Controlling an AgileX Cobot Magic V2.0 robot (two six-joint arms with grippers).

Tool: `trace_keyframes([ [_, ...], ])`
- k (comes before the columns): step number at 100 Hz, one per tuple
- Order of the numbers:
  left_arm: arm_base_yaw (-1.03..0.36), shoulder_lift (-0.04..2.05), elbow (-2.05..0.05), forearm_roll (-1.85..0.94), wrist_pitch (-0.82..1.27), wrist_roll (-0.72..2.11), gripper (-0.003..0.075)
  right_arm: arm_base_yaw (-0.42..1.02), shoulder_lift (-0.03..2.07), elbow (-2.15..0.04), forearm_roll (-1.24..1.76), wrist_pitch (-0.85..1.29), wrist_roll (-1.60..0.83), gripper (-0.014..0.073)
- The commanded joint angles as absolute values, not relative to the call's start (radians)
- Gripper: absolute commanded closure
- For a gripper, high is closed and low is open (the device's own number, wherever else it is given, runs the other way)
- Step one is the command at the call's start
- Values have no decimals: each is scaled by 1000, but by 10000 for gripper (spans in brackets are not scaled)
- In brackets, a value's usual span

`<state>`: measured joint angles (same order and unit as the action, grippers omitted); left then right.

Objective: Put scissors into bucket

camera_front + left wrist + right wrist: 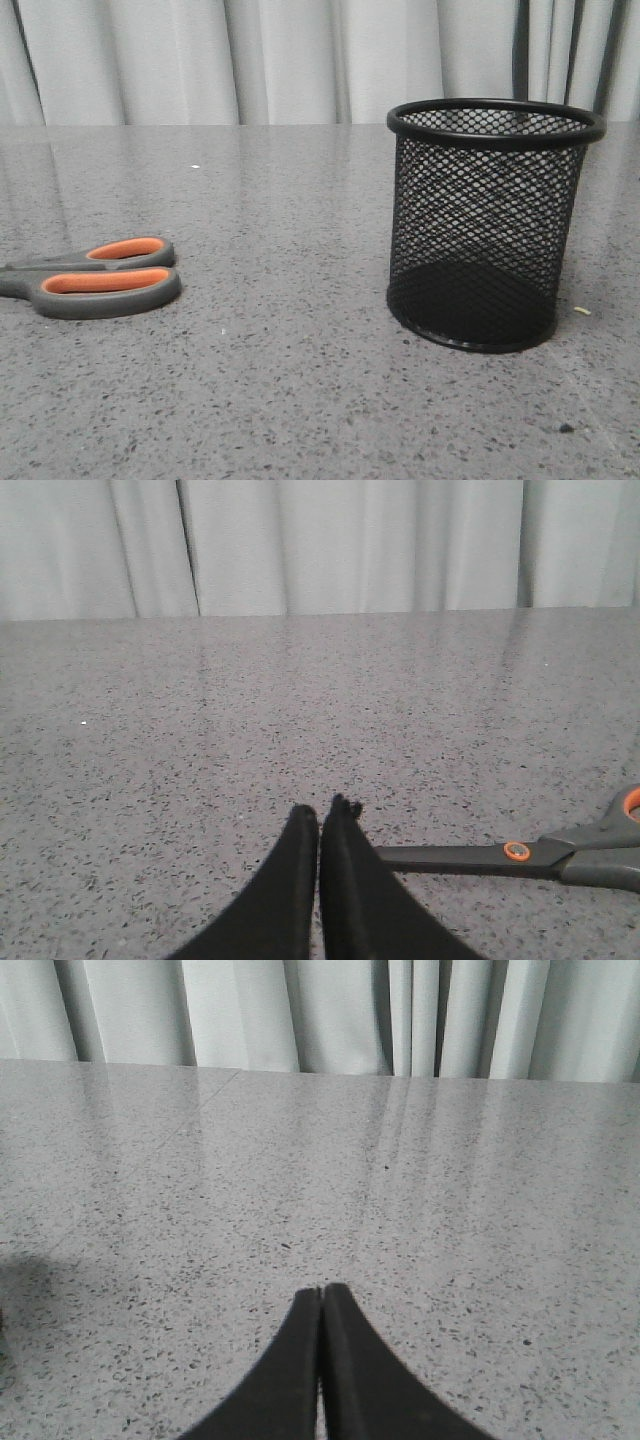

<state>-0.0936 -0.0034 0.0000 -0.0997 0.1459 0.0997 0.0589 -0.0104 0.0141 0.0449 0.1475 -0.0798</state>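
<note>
The scissors (100, 278) lie flat on the grey speckled table at the left; their grey handles with orange-lined loops show, and the blades run out of the front view. In the left wrist view the dark blades and orange pivot screw (516, 851) lie just beside my left gripper (320, 812), whose fingers are shut together and hold nothing. The blade tip is hidden behind one finger. The bucket (492, 222), a black wire-mesh cup, stands upright at the right, empty. My right gripper (322, 1290) is shut and empty over bare table. Neither gripper shows in the front view.
Pale curtains hang behind the table's far edge. A small light crumb (582, 311) lies right of the bucket and a dark speck (566, 428) lies nearer the front. Bare table lies between the scissors and the bucket.
</note>
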Motion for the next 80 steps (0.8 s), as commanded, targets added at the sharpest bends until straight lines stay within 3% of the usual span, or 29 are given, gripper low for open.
trace_keyframes([
  [1, -98, -27, 40, -108, 72, 89, 740, 52, -32, 20, 35, 66, -84, 650],
  [29, -98, -27, 40, -154, 52, 89, 740, 52, -32, 20, 102, 15, -84, 650],
  [80, -98, -27, 37, -849, 0, 89, 740, 52, -32, 4, 533, -103, -84, 650],
])
